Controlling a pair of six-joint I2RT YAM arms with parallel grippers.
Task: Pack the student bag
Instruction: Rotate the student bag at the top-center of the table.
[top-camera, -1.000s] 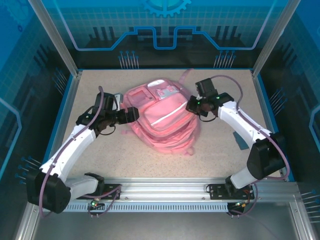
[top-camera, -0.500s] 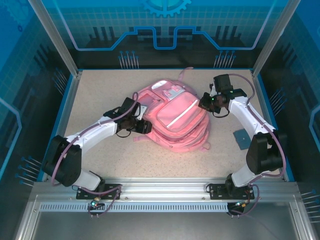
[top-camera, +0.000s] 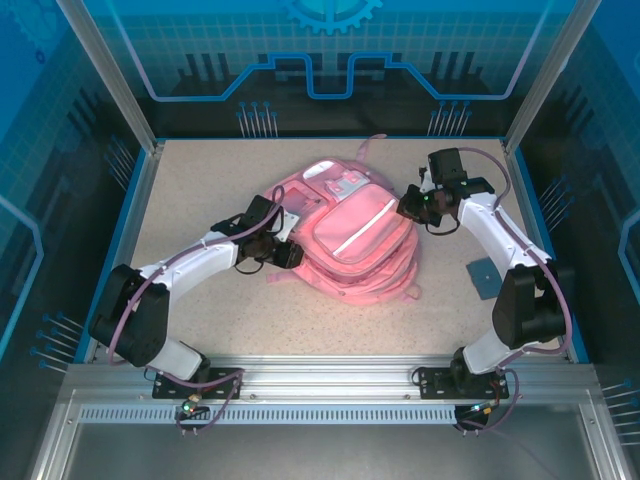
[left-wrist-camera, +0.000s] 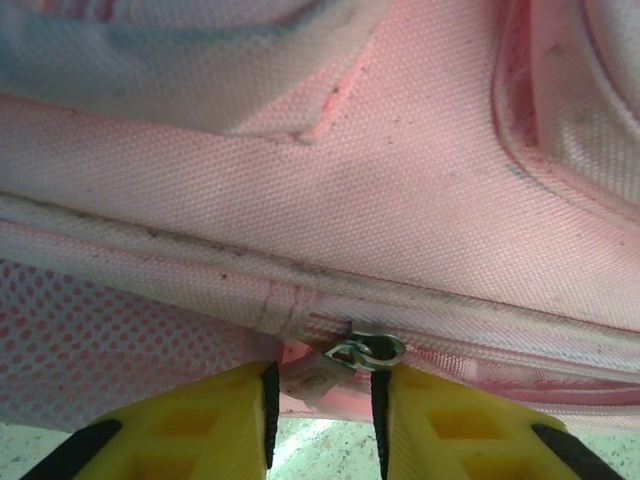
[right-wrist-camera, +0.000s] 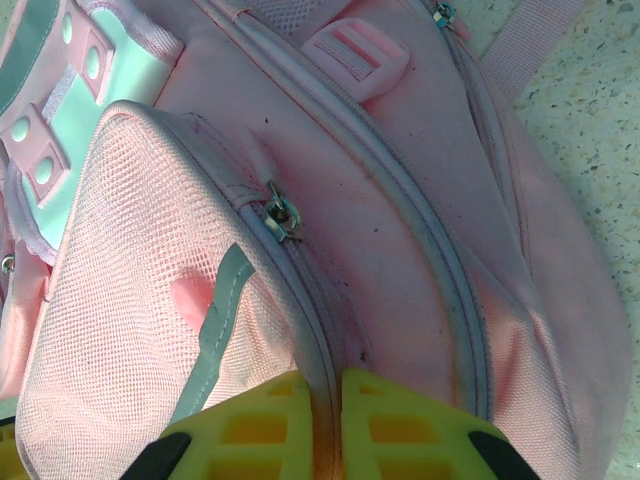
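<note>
The student bag (top-camera: 352, 235), a soft pink backpack, lies front up in the middle of the table. My left gripper (top-camera: 289, 255) is at its left side. In the left wrist view the yellow fingers (left-wrist-camera: 210, 420) stand on either side of a metal zipper pull (left-wrist-camera: 362, 352) and its pale tab, touching both ends. My right gripper (top-camera: 406, 207) is at the bag's right edge. Its jaws (right-wrist-camera: 326, 385) are pinched on a zip seam of the bag (right-wrist-camera: 420, 230), below another zipper pull (right-wrist-camera: 280, 216) and beside a mesh pocket.
A small grey-blue square (top-camera: 483, 275) lies flat on the table right of the bag. Blue walls and metal posts ring the table. The arms' mounting rail (top-camera: 330, 380) runs along the near edge.
The bag has shifted right and toward the back with the right gripper. The left gripper followed to the bag's left side and narrowed its jaws round the zipper pull.
</note>
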